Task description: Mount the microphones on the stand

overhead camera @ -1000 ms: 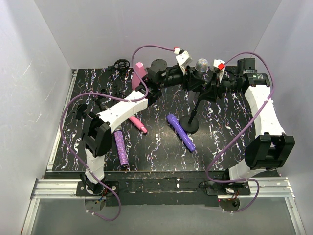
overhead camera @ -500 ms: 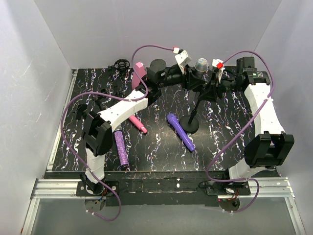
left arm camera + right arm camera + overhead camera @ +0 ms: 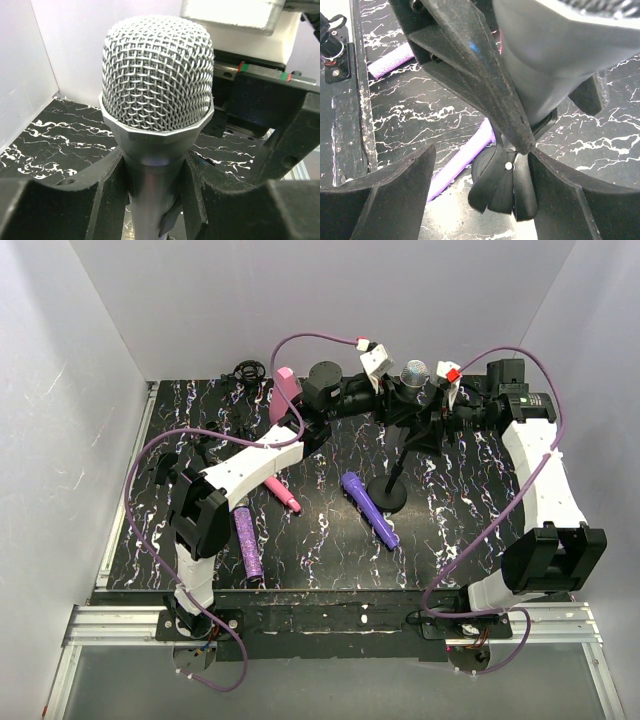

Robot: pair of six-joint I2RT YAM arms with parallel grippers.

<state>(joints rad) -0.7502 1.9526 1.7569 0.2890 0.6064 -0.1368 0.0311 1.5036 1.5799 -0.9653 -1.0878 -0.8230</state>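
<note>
- The left fingers (image 3: 75, 200) are clamping the silver mic (image 3: 157, 90) just below its head, the arm stretching far across the table.
- The right fingers (image 3: 380, 195) are gaping wide around the stand (image 3: 388, 492) top.
- The silver mic is standing upright, head up, over the stand.

white link shells (image 3: 245, 468), black joints (image 3: 200, 522); violet cables (image 3: 310, 334) loop off each arm; matte black fingers (image 3: 60, 205); red tabs (image 3: 452, 373) at wrists.

The stand (image 3: 388, 495) and violet microphone (image 3: 368, 508) block mid-mat (bare mat (image 3: 452, 472) lies right).
</note>
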